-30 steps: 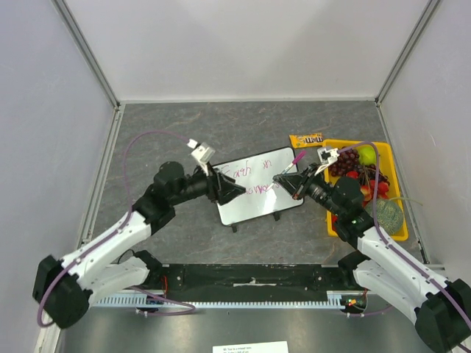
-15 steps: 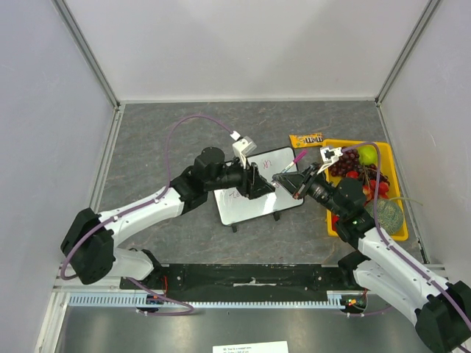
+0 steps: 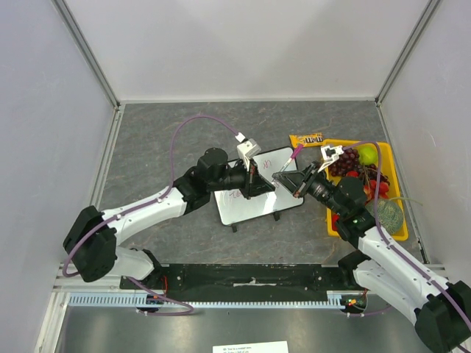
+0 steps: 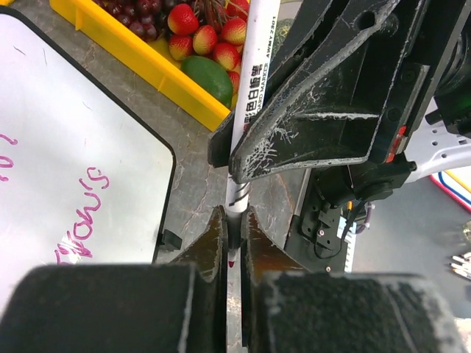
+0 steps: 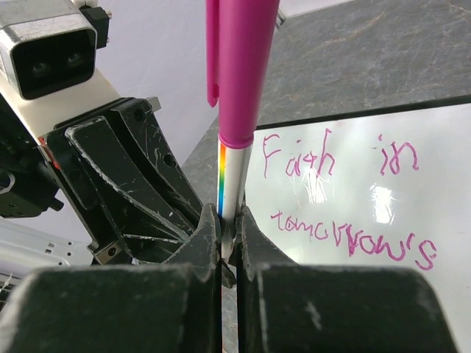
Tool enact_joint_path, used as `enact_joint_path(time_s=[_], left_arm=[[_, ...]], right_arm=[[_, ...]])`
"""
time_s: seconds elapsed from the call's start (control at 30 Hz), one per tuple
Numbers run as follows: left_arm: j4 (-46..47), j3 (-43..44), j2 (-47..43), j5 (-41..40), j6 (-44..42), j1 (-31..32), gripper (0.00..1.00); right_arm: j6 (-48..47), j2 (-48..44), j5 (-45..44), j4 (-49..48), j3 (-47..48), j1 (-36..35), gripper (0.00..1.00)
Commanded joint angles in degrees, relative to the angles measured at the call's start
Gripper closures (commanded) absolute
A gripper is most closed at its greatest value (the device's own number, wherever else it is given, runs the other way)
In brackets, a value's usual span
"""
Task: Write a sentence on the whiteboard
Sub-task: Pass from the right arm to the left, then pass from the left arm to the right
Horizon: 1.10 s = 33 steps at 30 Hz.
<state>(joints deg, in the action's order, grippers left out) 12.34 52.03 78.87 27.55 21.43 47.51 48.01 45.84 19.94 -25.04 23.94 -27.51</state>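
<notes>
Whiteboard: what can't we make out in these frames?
Top view: sentence too small to read; left fingers and right fingers, both gripping the marker, cover part of the whiteboard.
Left wrist view: frame edge cuts off the whiteboard; only the second line's tail and a bit of the first line's end show.
Right wrist view: right fingers and frame edge hide everything below "tomorrow's"; any third line unknown.

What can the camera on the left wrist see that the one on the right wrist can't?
Left wrist only: the yellow tray of fruit, and the print along the marker. Right wrist only: its pink cap and the whole sentence, "Faith in tomorrow's". Both: the whiteboard, and the left gripper and right gripper shut on the marker.
</notes>
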Motion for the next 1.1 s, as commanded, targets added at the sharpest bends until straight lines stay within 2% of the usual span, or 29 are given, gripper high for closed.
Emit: enact_joint_path(time_s=[0.0,0.07,0.2,0.37,0.5,0.63,0.73,0.8,0.93,1.0,1.07], left_arm=[[-0.82,1.32,-3.37,-0.92,-1.39,0.22,0.98],[-2.75,1.84,-4.25,-0.74,-2.27,0.22,0.98],[-8.46,3.07,-6.97,-1.36,-4.29,0.04,0.98],[-17.5,6.49,-10.31,-1.63,-7.71,0.04,0.98],[-24.71,9.93,-12.25,0.31,-10.35,0.13,0.98],[-30.08,12.13,-14.35,3.38,-13.07,0.13,0.98],[-31.32,12.74,-15.24,6.8,-15.01,0.13,0.98],[-32.98,14.14,-14.72,9.35,-16.24,0.13,0.98],[-34.14,15.21,-13.66,11.91,-17.47,0.13,0.98],[-33.96,15.29,-13.57,11.83,-17.48,0.04,0.98],[-33.96,15.21,-13.83,11.39,-17.65,0.13,0.98]], right_arm=[[-2.65,0.65,2.2,-1.07,4.44,0.0,0.97],[-3.27,1.26,3.17,-0.11,5.75,0.0,0.92],[-6.08,1.26,3.96,3.84,9.09,0.09,0.72],[-11.18,0.74,6.67,11.23,14.98,1.31,0.27],[-13.29,0.47,13.79,12.91,18.41,2.63,0.02],[-12.33,1.52,22.66,11.95,20.61,3.25,0.02],[-6.55,3.1,29.6,4.15,19.65,3.25,0.03],[-2.85,4.34,33.3,-1.04,18.95,3.34,0.08],[0.33,6.27,36.39,-4.58,18.95,3.25,0.22],[0.42,6.54,36.92,-4.58,18.77,3.25,0.36],[0.42,6.8,38.06,-4.32,18.77,3.25,0.43]])
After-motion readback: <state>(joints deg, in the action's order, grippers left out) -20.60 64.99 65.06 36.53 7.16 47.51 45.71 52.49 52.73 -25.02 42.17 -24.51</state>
